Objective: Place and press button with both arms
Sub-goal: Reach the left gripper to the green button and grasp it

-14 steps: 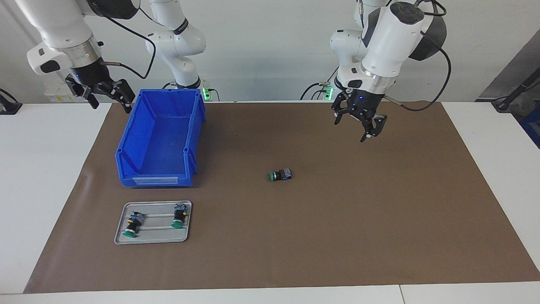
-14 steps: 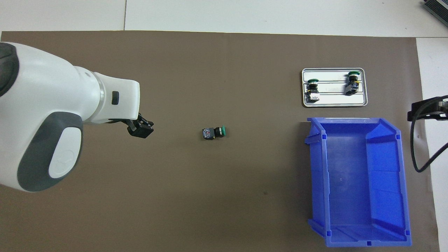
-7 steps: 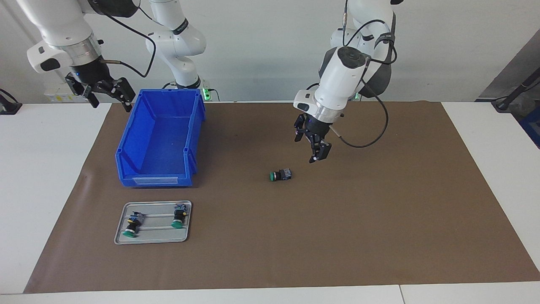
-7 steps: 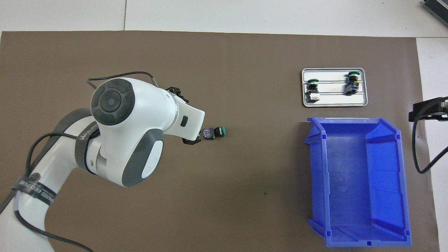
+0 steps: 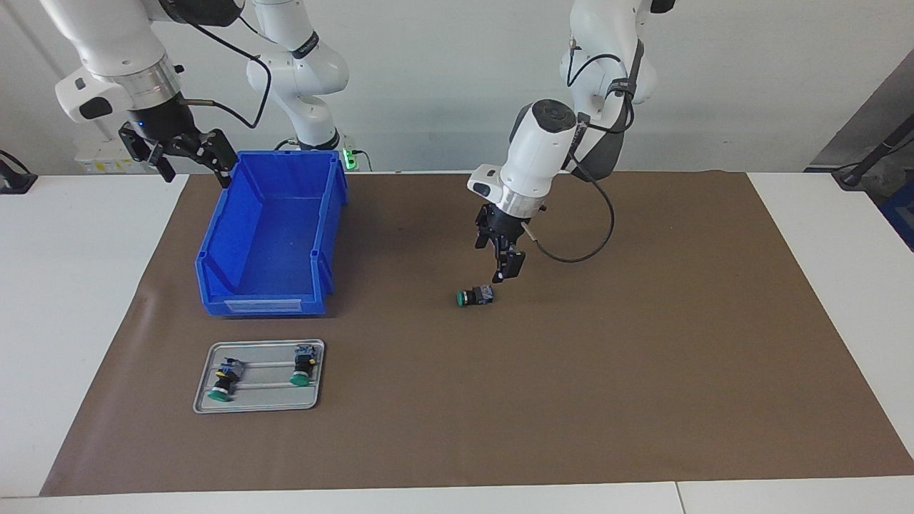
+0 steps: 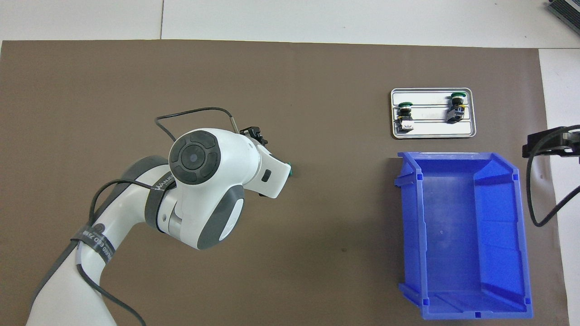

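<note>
Hovering over the loose button (image 5: pixel 475 295), our left gripper (image 5: pixel 502 270) hung with fingers spread, not yet touching it. The button lay on its side on the brown mat (image 5: pixel 643 357), well apart from the blue bin (image 5: pixel 271 235), toward the left arm's end. Our right gripper (image 5: pixel 178 153) waited beside the bin, fingers spread. We judged that grasping, placing and pressing all remained undone.

There were three green-capped buttons (image 5: pixel 474 296), one blue bin (image 5: pixel 271 235), one metal tray (image 5: pixel 257 404), one brown mat (image 5: pixel 607 371) and two arms (image 5: pixel 535 153).
</note>
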`<action>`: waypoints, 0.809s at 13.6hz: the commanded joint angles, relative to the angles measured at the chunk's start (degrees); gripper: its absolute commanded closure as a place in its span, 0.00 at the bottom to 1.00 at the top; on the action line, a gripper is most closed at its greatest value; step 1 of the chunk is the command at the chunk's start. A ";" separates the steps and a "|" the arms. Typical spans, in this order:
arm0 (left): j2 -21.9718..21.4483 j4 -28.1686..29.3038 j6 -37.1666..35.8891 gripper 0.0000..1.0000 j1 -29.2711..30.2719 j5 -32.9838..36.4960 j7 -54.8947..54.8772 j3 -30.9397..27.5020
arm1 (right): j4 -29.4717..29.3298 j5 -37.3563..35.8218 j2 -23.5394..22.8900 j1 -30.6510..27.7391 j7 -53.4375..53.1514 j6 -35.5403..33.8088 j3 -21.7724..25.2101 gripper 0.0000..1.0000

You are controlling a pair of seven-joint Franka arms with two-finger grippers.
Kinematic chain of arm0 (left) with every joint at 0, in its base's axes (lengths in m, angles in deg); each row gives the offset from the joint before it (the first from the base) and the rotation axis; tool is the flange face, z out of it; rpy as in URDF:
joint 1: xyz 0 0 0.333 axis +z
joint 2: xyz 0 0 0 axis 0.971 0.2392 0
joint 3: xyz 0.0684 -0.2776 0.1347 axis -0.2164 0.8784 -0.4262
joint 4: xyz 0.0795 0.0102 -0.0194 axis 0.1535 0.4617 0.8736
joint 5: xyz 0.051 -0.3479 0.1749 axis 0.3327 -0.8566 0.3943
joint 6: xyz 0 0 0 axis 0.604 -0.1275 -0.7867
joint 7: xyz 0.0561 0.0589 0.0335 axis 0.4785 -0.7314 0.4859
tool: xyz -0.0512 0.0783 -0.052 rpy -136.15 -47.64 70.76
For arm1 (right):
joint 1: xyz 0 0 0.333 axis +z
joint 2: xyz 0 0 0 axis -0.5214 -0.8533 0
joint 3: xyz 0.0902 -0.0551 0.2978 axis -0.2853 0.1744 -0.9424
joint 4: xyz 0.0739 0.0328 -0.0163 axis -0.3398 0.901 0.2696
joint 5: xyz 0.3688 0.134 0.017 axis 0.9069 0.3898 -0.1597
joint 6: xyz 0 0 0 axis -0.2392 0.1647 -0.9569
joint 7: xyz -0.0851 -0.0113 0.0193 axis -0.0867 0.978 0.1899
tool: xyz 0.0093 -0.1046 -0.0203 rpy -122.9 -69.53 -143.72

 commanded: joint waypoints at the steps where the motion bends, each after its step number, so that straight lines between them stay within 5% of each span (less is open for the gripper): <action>1: 3.79 -1.76 2.47 0.00 -2.27 -0.43 0.07 -1.08 | 1.05 0.71 0.99 -0.73 1.35 0.04 -0.07 0.00; 11: 13.29 -4.23 7.40 0.00 -5.52 0.62 4.83 -1.34 | 1.66 0.97 1.08 -0.82 0.82 0.48 0.19 0.00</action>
